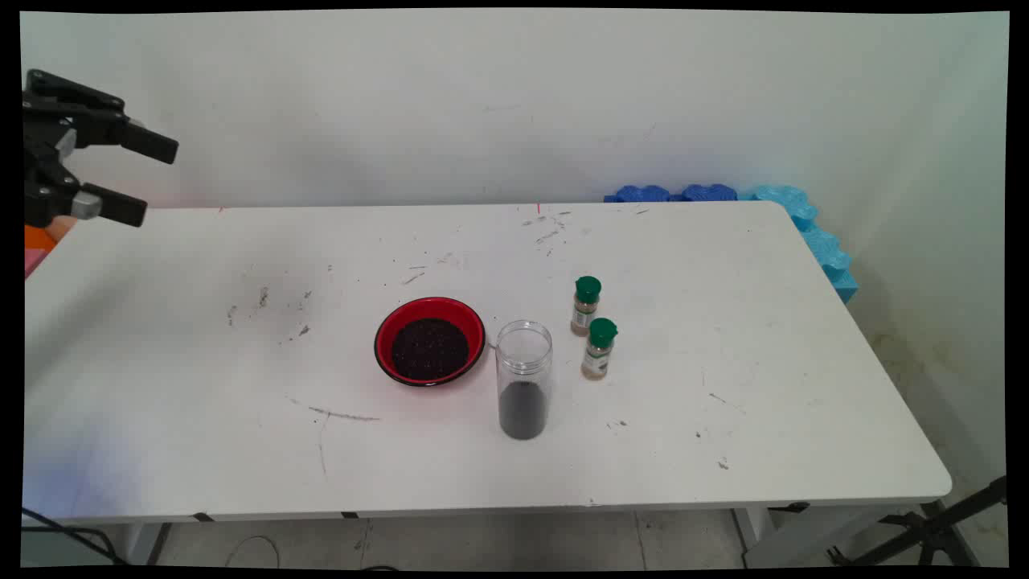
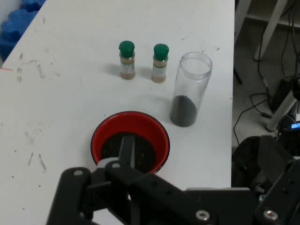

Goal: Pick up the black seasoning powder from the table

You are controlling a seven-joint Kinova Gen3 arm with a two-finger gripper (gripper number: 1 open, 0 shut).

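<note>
Fingers [image 1: 141, 178] spread and hold nothing, raised well apart from everything on the bench [image 1: 201, 386]. Ahead of them sits the red bowl [image 1: 430, 341] of dark grains, then the partly filled jar [image 1: 523, 379] and two green-capped bottles [image 1: 594, 328].

The end effector [image 1: 137, 178] is cut off by the main view's left edge. In the hand view its linkage hides the red bowl's [image 2: 159, 136] near rim. Labels on both spice jars [image 1: 585, 305] [image 1: 599, 348] are too small to read.
</note>
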